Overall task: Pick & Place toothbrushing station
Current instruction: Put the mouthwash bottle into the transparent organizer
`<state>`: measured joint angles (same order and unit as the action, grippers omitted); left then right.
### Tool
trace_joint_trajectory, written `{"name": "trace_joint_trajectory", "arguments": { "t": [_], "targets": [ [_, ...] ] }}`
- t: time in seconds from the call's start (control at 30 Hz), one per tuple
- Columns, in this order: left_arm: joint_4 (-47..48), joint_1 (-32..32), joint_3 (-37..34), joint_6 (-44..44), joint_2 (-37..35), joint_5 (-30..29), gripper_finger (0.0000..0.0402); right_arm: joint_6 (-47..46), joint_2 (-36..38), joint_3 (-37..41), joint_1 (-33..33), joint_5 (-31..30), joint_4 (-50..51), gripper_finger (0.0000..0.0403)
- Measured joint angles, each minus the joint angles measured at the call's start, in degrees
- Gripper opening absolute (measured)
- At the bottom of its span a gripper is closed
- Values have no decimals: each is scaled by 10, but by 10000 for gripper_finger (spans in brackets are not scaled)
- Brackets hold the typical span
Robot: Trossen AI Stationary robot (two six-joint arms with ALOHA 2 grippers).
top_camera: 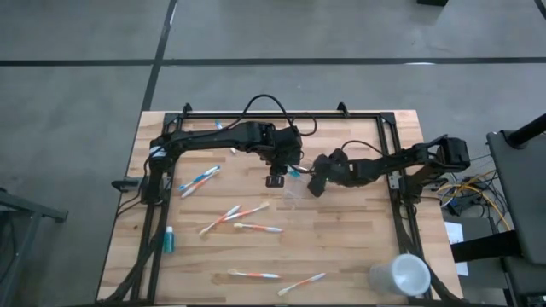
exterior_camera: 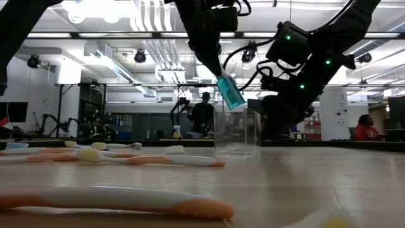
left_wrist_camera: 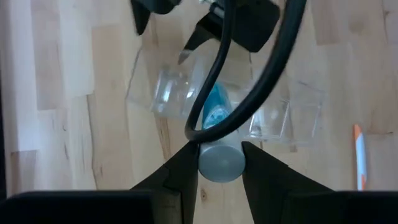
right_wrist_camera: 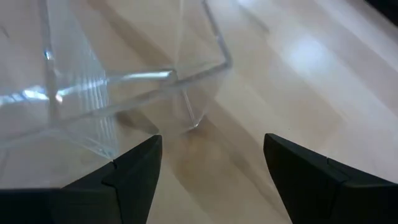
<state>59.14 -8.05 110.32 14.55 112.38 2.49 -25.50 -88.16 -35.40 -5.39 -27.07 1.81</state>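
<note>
Looks like a big robotics lab: past the pale wooden bench, exposed white ceiling ducts at 12 o'clock, more dark robot arms at 9, people standing mid-room.

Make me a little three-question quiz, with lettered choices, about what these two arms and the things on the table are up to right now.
1. Where is the blue tube?
A. Lying beside the white cup
B. Held in the air above the clear cup
C. Under a toothbrush

2. What colour is the big cup near the table's corner?
A. White
B. Red
C. Green

3. How are the right gripper's fingers?
A. Clamped on a toothbrush
B. Clamped on the tube
C. Open, holding nothing

Answers:
1. B: in the low view the left gripper pinches the tube just over the clear cup.
2. A: the high view shows the white cup at the wooden table's edge.
3. C: the right wrist view shows the right gripper spread apart by the clear cup, nothing between its fingers.
</note>
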Motion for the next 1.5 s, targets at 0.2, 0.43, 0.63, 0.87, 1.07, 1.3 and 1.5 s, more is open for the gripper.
{"name": "trace_joint_trajectory", "arguments": {
  "t": [0.2, 0.43, 0.63, 0.87, 1.07, 1.3, 1.5],
  "targets": [
    [6, 0, 0, 0, 0, 5, 108, 5, -14, 0, -12, 5, -79, 277],
    [11, 1, 0, 0, 0, 13, 108, 5, -34, 0, -22, 47, -138, 277],
    [36, 1, 0, -15, 0, 14, 108, -3, -27, 0, -22, 34, -121, 275],
    [53, 1, 0, -16, 0, 14, 108, -10, 46, 0, -22, -30, -72, 286],
    [54, 1, 1, -17, -1, 12, 108, -9, 146, 1, -21, -97, -20, 294],
    [53, 1, 1, -17, -1, 11, 108, -9, 269, 4, -21, -139, 13, 291],
    [53, 1, 1, -18, -1, 11, 108, -8, 354, 8, -20, -136, 12, 284]
  ]
}}
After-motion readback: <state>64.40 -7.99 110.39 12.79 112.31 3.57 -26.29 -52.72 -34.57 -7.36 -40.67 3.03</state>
